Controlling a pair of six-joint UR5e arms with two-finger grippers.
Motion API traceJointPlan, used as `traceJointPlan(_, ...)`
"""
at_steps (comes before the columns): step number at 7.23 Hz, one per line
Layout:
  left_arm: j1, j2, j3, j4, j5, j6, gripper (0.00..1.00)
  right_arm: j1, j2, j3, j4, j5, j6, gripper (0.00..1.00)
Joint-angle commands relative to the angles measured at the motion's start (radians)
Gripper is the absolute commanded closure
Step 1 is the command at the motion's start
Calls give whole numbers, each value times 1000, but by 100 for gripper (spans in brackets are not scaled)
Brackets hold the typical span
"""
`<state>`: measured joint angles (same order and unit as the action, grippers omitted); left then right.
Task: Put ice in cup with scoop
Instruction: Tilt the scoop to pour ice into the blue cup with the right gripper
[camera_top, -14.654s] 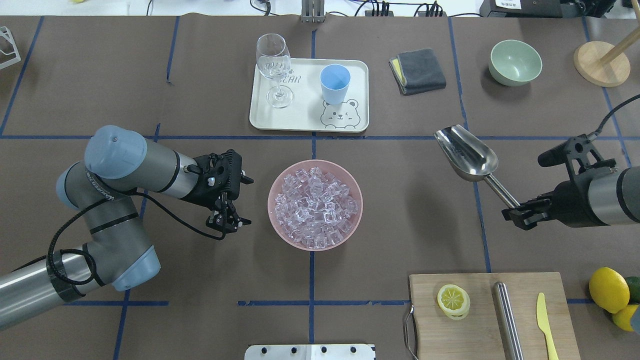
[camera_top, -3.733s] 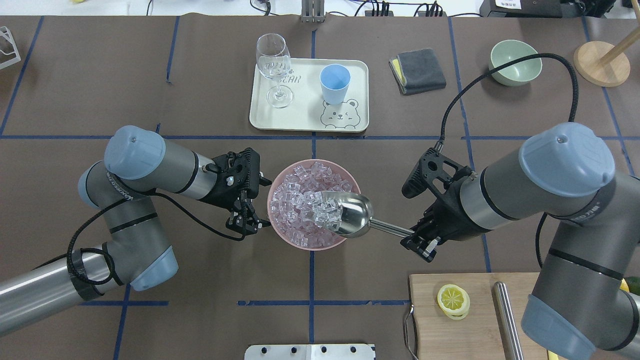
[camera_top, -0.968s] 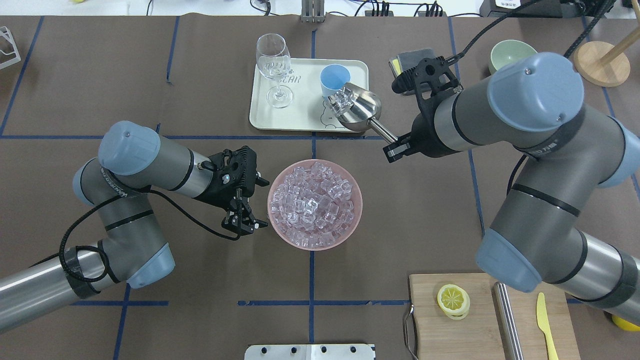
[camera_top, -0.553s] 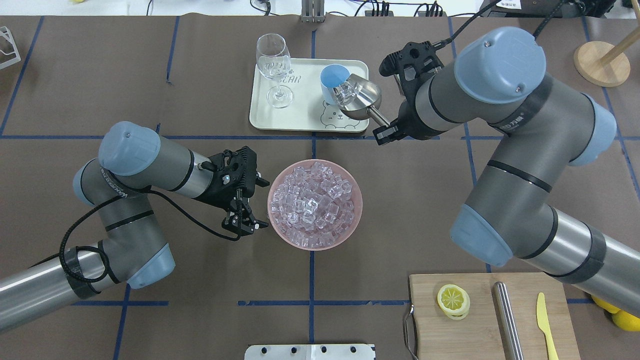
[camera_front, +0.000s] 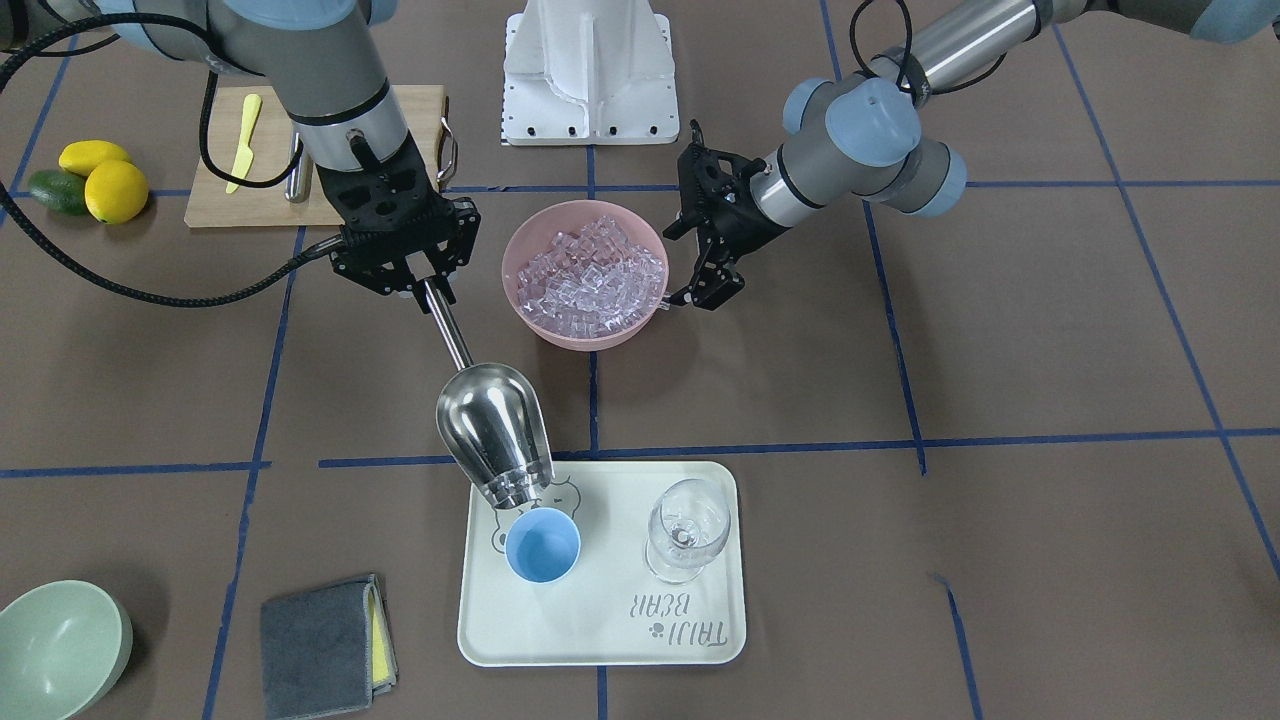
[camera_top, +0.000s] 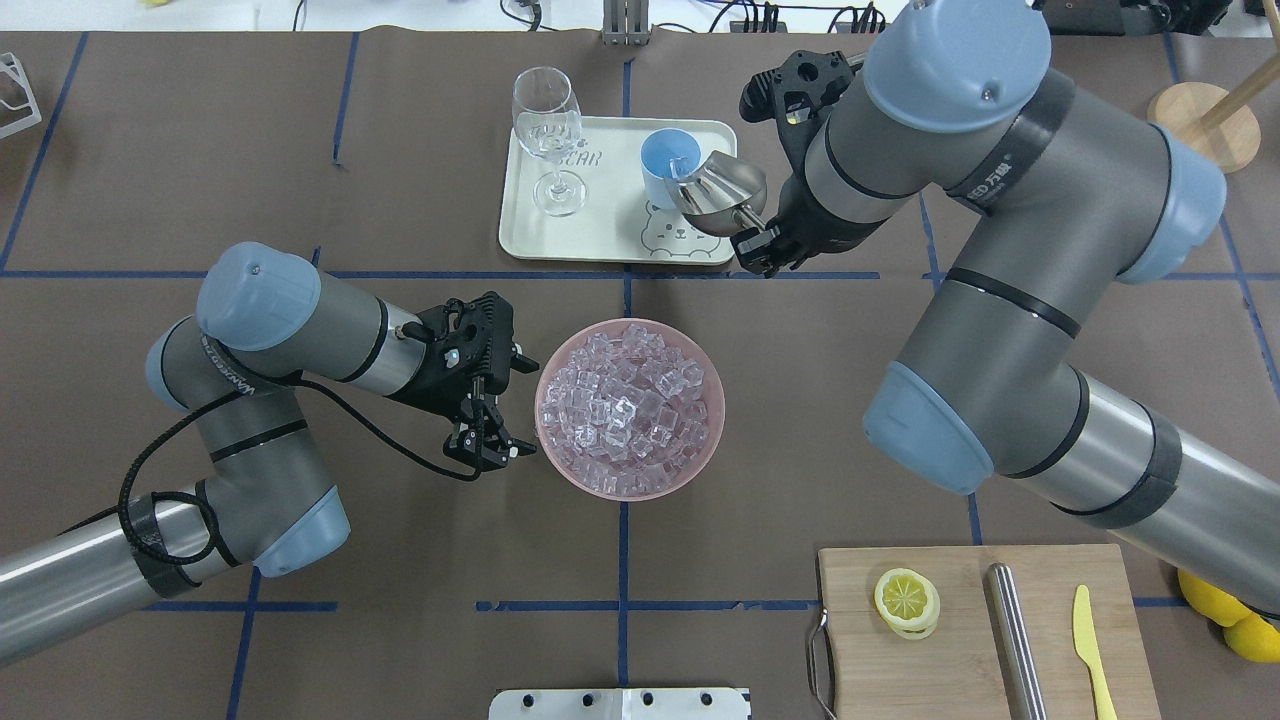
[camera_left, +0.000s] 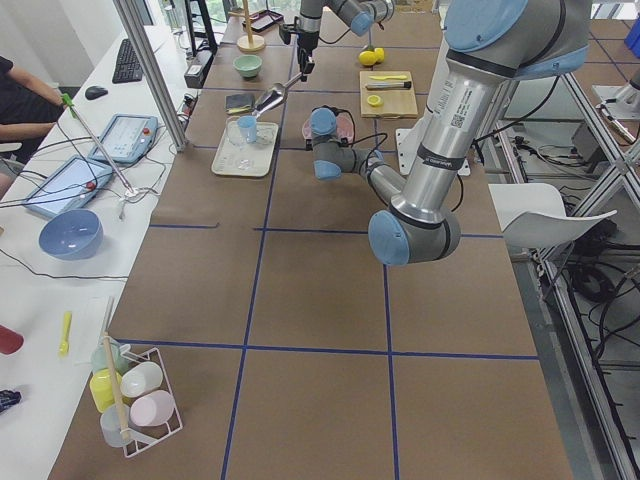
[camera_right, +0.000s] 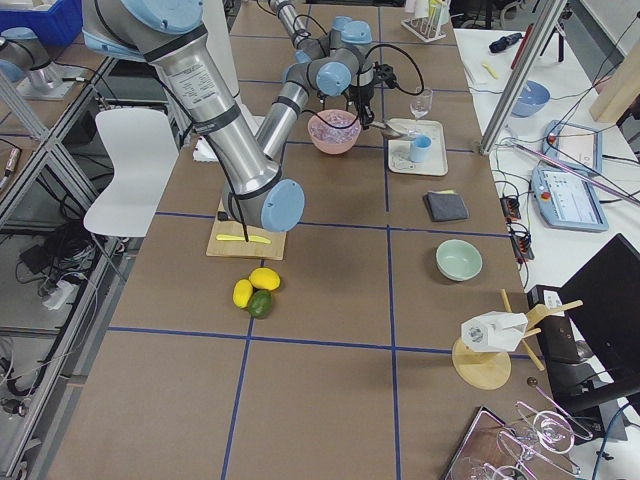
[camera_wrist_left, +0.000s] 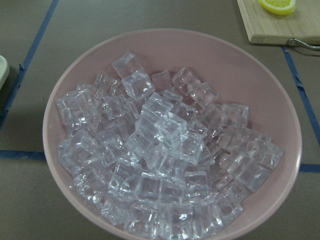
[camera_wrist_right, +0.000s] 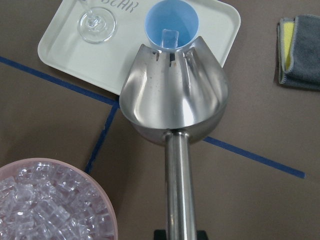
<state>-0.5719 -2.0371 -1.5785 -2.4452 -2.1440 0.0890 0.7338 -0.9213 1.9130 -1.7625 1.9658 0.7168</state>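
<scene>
The steel scoop (camera_top: 722, 190) (camera_front: 495, 435) is tipped mouth-down over the rim of the light-blue cup (camera_top: 662, 160) (camera_front: 542, 545), which stands on the white tray (camera_top: 600, 240). My right gripper (camera_top: 757, 250) (camera_front: 420, 280) is shut on the scoop's handle. In the right wrist view a clear ice cube (camera_wrist_right: 169, 36) shows at the scoop's mouth (camera_wrist_right: 175, 90), inside the cup (camera_wrist_right: 172, 20). More ice (camera_top: 625, 405) (camera_wrist_left: 165, 145) fills the pink bowl (camera_top: 700, 460). My left gripper (camera_top: 490, 452) (camera_front: 698, 298) is open, right beside the bowl's rim.
A wine glass (camera_top: 548, 130) stands on the tray left of the cup. A grey cloth (camera_front: 320, 645) and a green bowl (camera_front: 60, 645) lie beyond the tray. The cutting board (camera_top: 960, 650) holds a lemon slice (camera_top: 907, 600), a steel rod (camera_top: 1015, 640) and a yellow knife (camera_top: 1090, 650).
My right arm has swung further over the tray and tipped the scoop more steeply at the cup; the ice seen in the scoop has slid towards the cup. The left arm has not moved.
</scene>
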Motion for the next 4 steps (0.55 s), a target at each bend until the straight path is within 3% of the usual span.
traceJointPlan(1,1,0,0,0,1,0,0,12,45,-40,-9,13,48,100)
traceJointPlan(4,-12,2,-2,0,1,-3,0,21,-31,32,-9,22,129,100)
